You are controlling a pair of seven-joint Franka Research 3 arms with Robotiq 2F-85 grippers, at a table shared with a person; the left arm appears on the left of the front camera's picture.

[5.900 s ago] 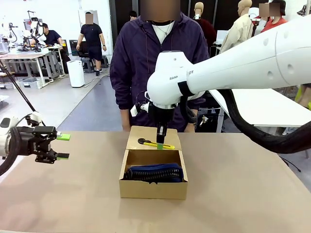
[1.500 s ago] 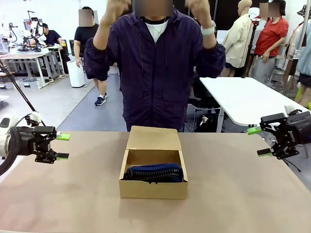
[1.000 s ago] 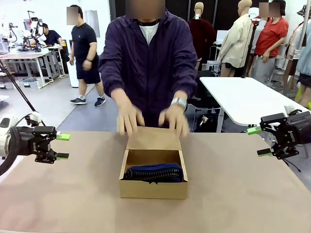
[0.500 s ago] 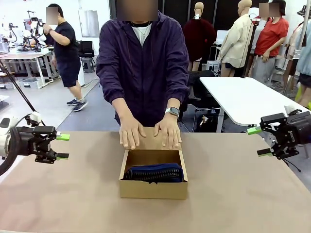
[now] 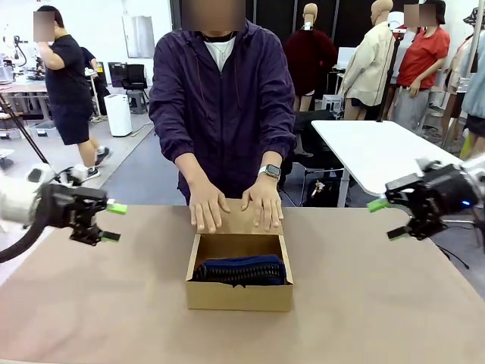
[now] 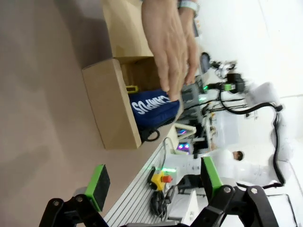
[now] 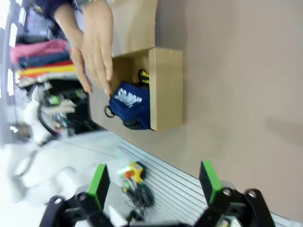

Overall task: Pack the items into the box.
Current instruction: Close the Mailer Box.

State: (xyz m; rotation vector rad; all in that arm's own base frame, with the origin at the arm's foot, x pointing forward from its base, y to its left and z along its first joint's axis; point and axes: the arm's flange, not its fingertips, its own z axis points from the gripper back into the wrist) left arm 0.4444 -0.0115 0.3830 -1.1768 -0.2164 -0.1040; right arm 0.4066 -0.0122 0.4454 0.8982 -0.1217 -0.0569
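left gripper (image 5: 114, 222) released, empty, left of box (image 5: 239, 296) | right gripper (image 5: 386, 219) spread wide, empty, far right | navy pouch (image 5: 241, 270) inside box, knife tip (image 6: 132, 88) beside it | person's hands (image 5: 206, 208) flat on flap lid (image 5: 236, 220)

I see box (image 5: 239, 296) at mid surface (image 5: 364, 303), pouch (image 5: 241, 269) inside it. Person's hands (image 5: 206, 208) lie on flap (image 5: 236, 216) behind box opening, far side. L pincer (image 5: 114, 222) left of box, R pincer (image 5: 386, 219) right, both well apart from it.

Hands (image 5: 206, 210) on flap (image 5: 236, 218), box (image 5: 239, 296) open — pouch (image 5: 241, 269) inside
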